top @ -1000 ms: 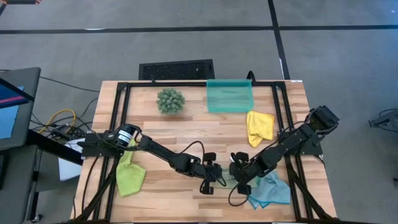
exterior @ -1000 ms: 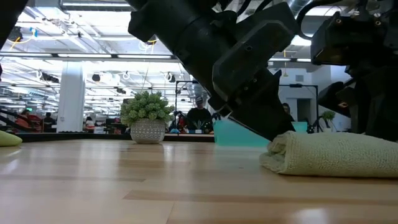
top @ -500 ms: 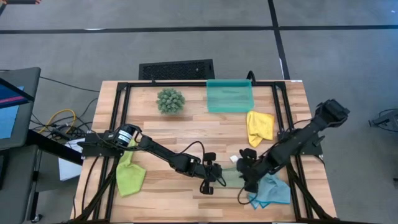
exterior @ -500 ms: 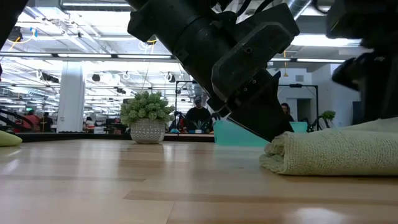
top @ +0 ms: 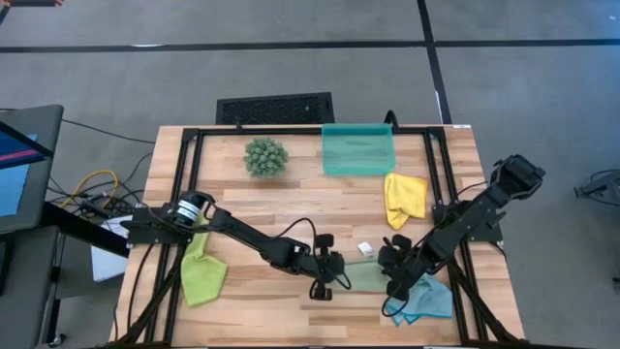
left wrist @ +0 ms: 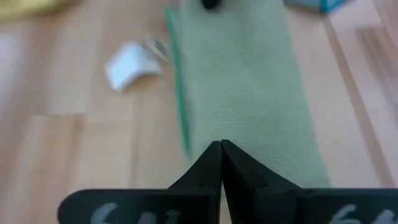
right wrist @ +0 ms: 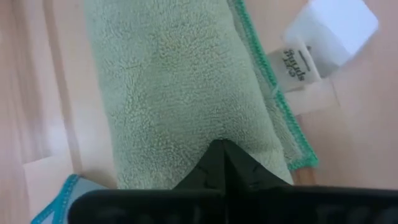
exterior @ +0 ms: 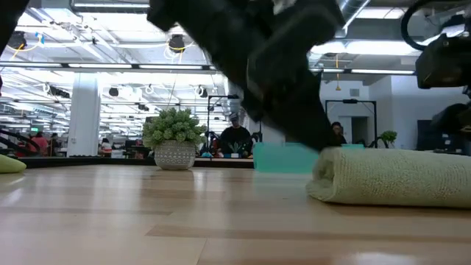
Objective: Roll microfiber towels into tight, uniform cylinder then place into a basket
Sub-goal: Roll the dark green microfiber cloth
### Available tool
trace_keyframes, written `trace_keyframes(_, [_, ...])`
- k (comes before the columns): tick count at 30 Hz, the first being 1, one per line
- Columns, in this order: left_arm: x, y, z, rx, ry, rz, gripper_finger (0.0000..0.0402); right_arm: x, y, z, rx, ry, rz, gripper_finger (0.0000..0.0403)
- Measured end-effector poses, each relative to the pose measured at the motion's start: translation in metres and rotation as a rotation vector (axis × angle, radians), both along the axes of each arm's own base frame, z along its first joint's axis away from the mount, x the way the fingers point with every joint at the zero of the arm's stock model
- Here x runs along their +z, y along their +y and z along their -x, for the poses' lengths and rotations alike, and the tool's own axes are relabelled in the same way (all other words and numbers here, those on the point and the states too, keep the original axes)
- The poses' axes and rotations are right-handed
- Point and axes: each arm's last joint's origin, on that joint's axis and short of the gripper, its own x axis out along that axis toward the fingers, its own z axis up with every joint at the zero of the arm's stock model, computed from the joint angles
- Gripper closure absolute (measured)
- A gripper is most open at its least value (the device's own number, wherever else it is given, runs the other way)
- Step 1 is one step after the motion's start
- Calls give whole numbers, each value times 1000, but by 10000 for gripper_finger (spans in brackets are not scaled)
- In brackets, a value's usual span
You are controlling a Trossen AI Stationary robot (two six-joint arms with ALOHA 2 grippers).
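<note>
A: High view?
B: Sage towel [top: 366,278] lies rolled btwn left gripper [top: 330,273] at its 9 o'clock & right gripper [top: 397,275] at 3. Basket [top: 357,150] at 12, well apart.
A: Low view?
B: Roll on the tabletop [exterior: 147,221].
A: Wrists?
B: Both fingers pinched closed, tips on cloth, gripping nothing.
</note>
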Motion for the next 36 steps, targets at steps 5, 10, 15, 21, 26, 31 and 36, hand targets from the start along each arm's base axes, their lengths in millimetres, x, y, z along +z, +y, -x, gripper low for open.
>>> trace_keyframes(5, [15,-6,0,2,-88,-12,400,0,1,-1,15,-15,-6,373])
trace_keyframes(10, [2,-7,-3,-40,-55,16,400,1,1,-2,8,-22,-8,331])
trace_keyframes(15, [-9,5,-3,23,18,1,400,2,1,-2,20,-35,5,284])
trace_keyframes(21, [-17,7,-1,34,61,-6,400,16,-3,6,13,-85,33,250])
trace_keyframes(26, [-19,8,-1,42,78,-19,400,30,-3,8,-10,-196,47,261])
trace_keyframes(31, [8,3,5,67,8,-49,400,28,2,2,17,-249,44,283])
trace_keyframes(36, [23,-8,6,7,-74,-50,400,13,9,-12,69,-271,67,303])
